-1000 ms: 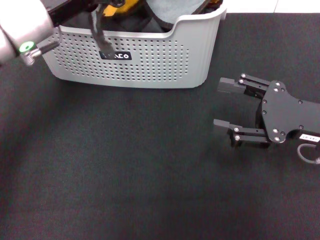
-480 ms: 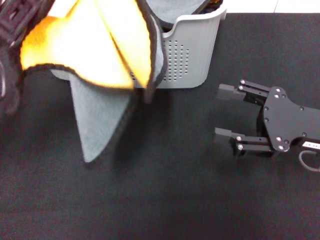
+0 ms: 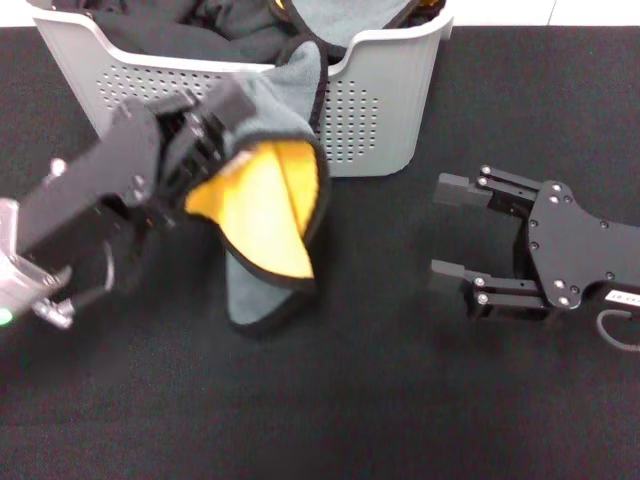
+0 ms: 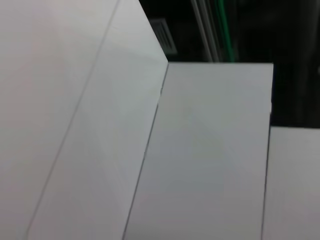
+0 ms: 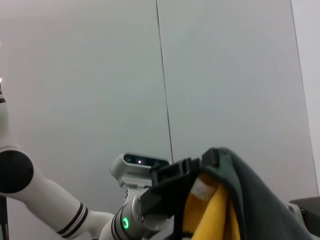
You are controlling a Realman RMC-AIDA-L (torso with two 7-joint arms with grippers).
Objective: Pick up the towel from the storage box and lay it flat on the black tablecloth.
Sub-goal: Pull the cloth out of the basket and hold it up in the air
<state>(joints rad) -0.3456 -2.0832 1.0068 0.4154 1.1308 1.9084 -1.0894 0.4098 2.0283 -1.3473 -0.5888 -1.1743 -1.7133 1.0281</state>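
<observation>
Fleecy grey and yellow-orange, the towel (image 3: 265, 215) hangs bunched from the left gripper (image 3: 205, 125), clamped on its upper fold at ten o'clock, so it clears the storage box (image 3: 385, 90) above the black tablecloth (image 3: 330, 410). The right gripper (image 3: 450, 228) rests spread and empty at three o'clock. The left wrist view shows pale panels and a dark area above them. The right wrist view shows the towel (image 5: 240, 200) cut off below.
</observation>
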